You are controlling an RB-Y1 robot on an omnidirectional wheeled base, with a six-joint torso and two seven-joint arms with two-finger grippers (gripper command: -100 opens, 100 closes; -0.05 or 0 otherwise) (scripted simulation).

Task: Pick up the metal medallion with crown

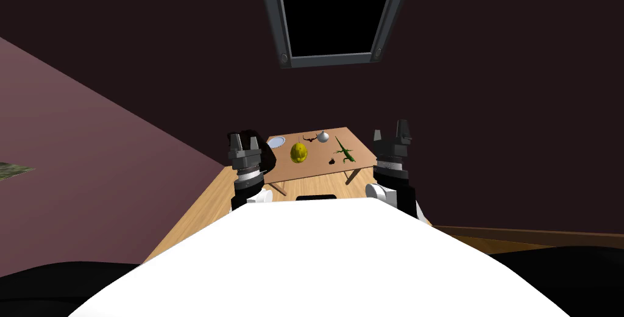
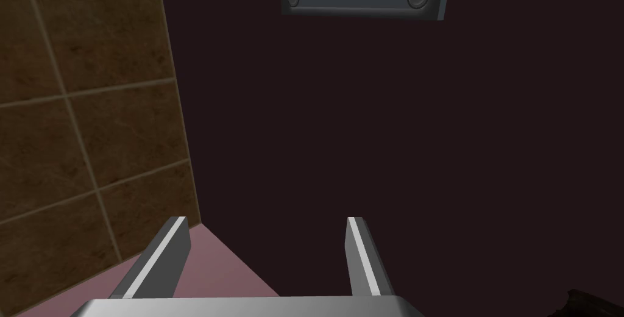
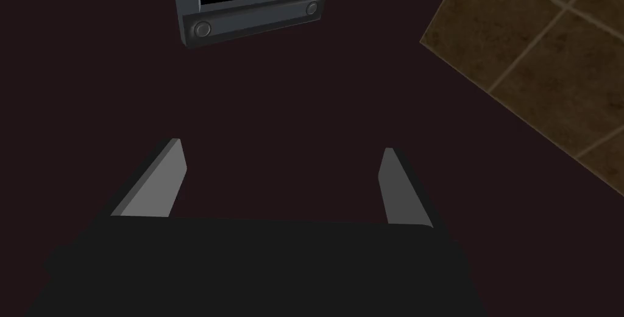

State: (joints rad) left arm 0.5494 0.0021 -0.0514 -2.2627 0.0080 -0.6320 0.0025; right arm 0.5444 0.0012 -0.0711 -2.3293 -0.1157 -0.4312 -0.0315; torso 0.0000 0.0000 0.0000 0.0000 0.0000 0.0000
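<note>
A small silvery round piece with a knob on top, which I take for the medallion, lies at the far side of a wooden table ahead of me. Both arms are raised in front of my chest, short of the table. My left gripper is open and holds nothing, level with the table's left end. My right gripper is open too, just past the table's right edge. Neither touches anything.
On the table are also a white plate, a yellow rounded object, a dark red curved piece, a green lizard figure and a small black item. A dark wall with a grey-framed window stands behind.
</note>
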